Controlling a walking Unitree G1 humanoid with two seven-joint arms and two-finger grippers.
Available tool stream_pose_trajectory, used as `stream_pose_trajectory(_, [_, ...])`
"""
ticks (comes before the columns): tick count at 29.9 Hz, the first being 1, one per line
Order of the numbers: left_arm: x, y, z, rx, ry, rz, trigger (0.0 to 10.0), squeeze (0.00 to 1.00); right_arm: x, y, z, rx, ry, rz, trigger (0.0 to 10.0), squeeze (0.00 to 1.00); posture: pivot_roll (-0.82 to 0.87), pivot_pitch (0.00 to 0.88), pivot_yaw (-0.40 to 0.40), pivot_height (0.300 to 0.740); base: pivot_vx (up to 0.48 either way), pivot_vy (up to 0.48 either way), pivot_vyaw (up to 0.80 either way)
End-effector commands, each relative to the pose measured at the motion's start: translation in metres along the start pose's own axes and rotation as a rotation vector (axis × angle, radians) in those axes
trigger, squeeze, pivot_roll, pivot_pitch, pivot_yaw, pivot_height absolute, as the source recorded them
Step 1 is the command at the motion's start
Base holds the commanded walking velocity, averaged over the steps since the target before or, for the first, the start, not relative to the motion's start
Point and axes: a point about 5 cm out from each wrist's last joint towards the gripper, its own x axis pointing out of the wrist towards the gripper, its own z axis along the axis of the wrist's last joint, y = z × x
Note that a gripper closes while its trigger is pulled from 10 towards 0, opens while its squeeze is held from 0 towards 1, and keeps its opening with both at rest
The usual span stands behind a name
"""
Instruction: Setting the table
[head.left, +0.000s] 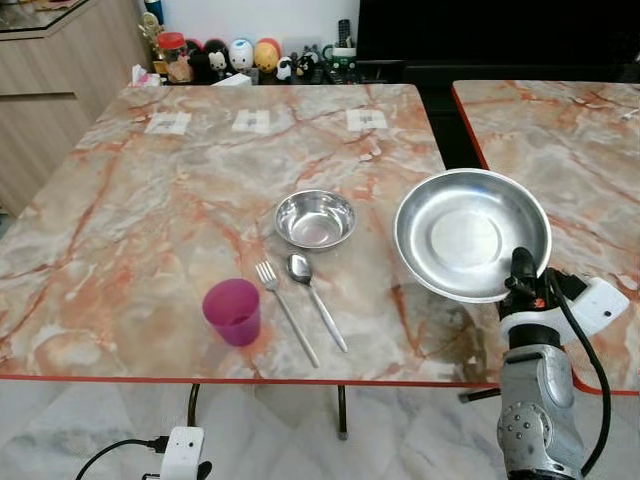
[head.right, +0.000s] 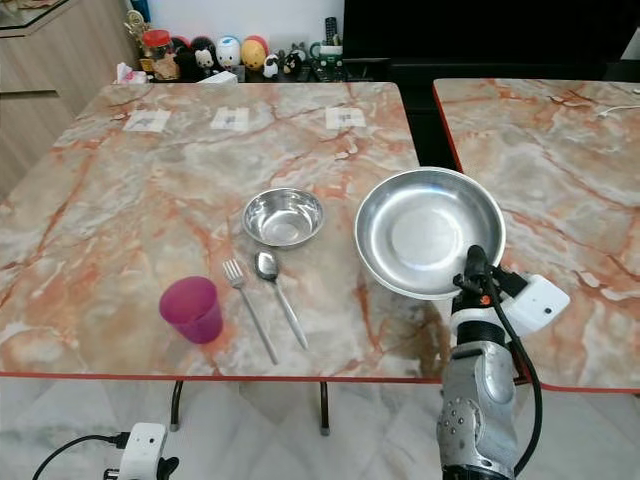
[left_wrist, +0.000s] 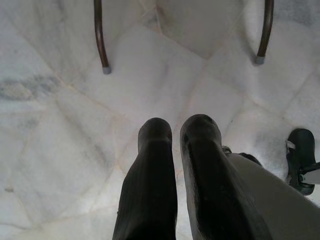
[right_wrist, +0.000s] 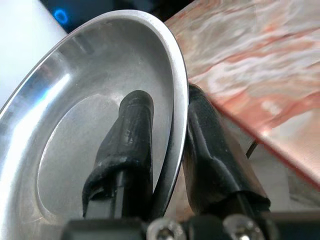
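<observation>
The right hand (head.left: 519, 272) pinches the plate (head.left: 470, 233) by its near rim, one finger (right_wrist: 127, 145) inside the dish and the other under it. The plate is held clear of the tabletop (head.left: 180, 190), tilted with its open face toward the robot, over the near right part of the top, close to the right edge.

The step in hand looks like carrying the plate. To set it down well, level the plate first, since a rim pinch on a wide steel dish gives little hold against twisting and it could swing or slip. Bring it down slowly over bare marble, so that it lands flat and not on one edge. The bowl (head.left: 315, 218) sits a little left of the plate, near the middle. The spoon (head.left: 314, 285) and fork (head.left: 284, 308) lie side by side just in front of the bowl, and the cup (head.left: 233, 312) stands near the front edge left of the fork. Release only once the base rests fully.

The right forearm rises almost upright from below the front edge, gripper pointing about level. The left hand (left_wrist: 172, 145) hangs idle over the floor, fingers nearly together on nothing.
</observation>
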Motion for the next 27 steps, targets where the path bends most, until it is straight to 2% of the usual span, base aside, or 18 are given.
stream_pose_trajectory(1, [-0.0005,-0.0005,-0.0037,0.008,0.022,0.001,10.0,0.0,0.0025,-0.0017,0.0036,-0.005,-0.03,-0.003,10.0,0.0,-0.13,0.073,0.036,0.74,0.0,-0.401,0.0])
stream_pose_trajectory(11, [0.0003,0.0005,-0.0005,-0.005,0.013,0.011,10.0,0.0,0.0072,0.0023,0.0008,-0.009,-0.014,0.01,10.0,0.0,-0.12,0.077,0.026,0.74,0.0,-0.404,0.0])
stream_pose_trajectory(27, [-0.0011,0.006,-0.0041,0.003,0.031,0.012,10.0,0.0,0.0073,-0.0054,0.005,-0.022,-0.041,-0.015,10.0,0.0,-0.13,0.078,0.038,0.74,0.0,-0.409,0.0])
